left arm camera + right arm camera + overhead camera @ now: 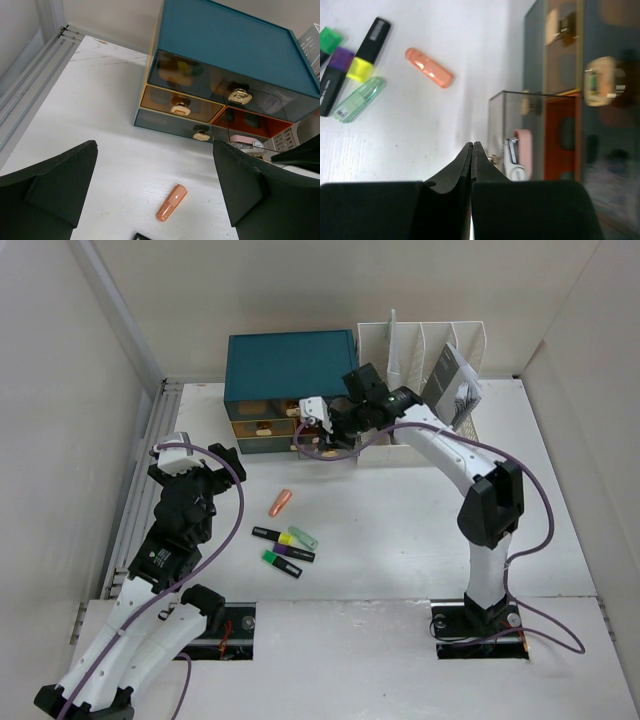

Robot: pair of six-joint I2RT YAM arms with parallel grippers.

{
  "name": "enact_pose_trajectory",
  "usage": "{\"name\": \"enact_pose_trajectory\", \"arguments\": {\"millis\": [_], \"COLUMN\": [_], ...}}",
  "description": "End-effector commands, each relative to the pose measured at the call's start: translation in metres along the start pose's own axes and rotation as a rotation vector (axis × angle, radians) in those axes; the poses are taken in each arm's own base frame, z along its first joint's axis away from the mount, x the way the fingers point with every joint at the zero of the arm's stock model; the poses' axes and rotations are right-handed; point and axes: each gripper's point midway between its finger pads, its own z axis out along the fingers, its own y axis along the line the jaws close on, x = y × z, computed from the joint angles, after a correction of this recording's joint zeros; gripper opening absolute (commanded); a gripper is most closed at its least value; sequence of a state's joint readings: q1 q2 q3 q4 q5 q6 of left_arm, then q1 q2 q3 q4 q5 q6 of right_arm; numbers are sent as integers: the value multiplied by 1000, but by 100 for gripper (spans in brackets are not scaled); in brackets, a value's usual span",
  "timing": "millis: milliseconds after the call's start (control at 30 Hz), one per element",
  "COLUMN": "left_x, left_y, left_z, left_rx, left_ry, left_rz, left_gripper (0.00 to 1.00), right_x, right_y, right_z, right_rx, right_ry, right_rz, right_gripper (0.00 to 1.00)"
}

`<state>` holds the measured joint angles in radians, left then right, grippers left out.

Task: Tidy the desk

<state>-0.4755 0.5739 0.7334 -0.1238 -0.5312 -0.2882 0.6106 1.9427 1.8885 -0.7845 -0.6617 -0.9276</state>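
The white desk [400, 530] holds an orange capped tube [281, 502] and several highlighters [285, 548] in its middle. My left gripper [192, 478] is open and empty at the left. In the left wrist view its jaws [155, 150] stand wide, high above the desk. My right gripper [322, 435] is shut with nothing between the jaws. It sits at the front of a pulled-out clear drawer [510, 135] of the teal drawer box [290, 365]. That drawer holds a pink and white item [521, 155]. The right gripper's tips [472, 146] are just in front of the drawer's front wall.
A white slotted file rack [430, 345] with a booklet [455, 385] stands right of the drawer box. A metal rail [140, 475] runs along the desk's left edge. Two cut-outs [232, 630] [478, 632] hold the arm bases. The highlighters [350, 65] and orange tube [429, 67] also show in the right wrist view.
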Motion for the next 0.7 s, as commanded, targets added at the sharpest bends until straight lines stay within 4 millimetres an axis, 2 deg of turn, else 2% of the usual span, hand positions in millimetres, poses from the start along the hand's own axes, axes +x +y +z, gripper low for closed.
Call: {"name": "enact_pose_trajectory", "arguments": {"millis": [0,167,267,300,333,367,433,467,500,633,667], "left_x": [-10,-10,-10,-10,-10,-10,-10,-10,-10,-10,-10], "left_y": [-1,-1,-1,-1,-1,-1,-1,-1,-1,-1,-1], "left_z": [1,1,1,1,1,1,1,1,1,1,1], "left_rx": [2,2,2,2,2,2,2,2,2,2,2], "left_ry": [-40,-40,-40,-40,-40,-40,-40,-40,-40,-40,-40], "left_rz": [-13,-13,-13,-13,-13,-13,-13,-13,-13,-13,-13], "left_gripper": [99,99,99,99,99,99,99,99,99,99,99], "right_x": [8,24,39,42,38,45,45,53,48,55,53], "right_y": [27,26,17,7,0,-14,-34,-44,-50,-82,-83], "right_z": [8,24,37,42,40,39,39,34,33,20,19], "right_rx": [-131,-119,-54,15,76,191,340,417,464,688,716], "right_ry": [15,87,131,123,120,177,160,192,189,218,226], "right_rz": [17,32,71,98,97,111,146,164,171,217,212], "right_gripper": [0,0,0,0,0,0,0,0,0,0,0]}}
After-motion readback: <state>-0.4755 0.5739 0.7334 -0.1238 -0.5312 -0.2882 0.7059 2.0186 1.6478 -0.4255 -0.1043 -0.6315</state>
